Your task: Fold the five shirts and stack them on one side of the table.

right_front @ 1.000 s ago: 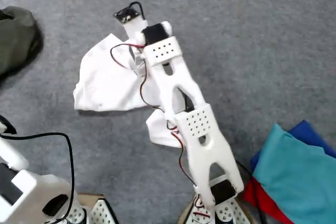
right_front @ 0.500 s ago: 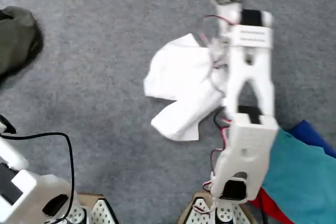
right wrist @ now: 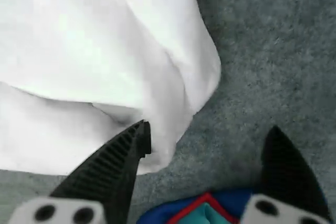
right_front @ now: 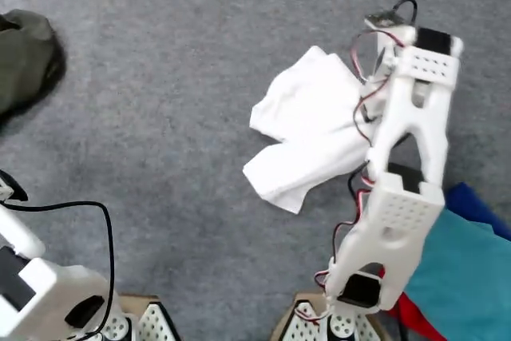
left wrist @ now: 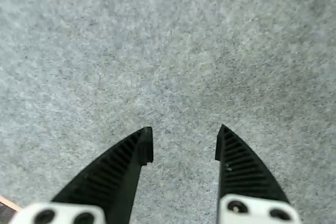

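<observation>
2 open tools: right tool over an edge of the white shirt, right of centre; left tool above the grey table.

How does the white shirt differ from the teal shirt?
The white shirt lies bunched on bare table; the teal shirt lies flatter, over a red cloth and a blue cloth. The white shirt sits mid-table; the teal shirt sits at the near right corner. Both lie beside the right arm.
</observation>
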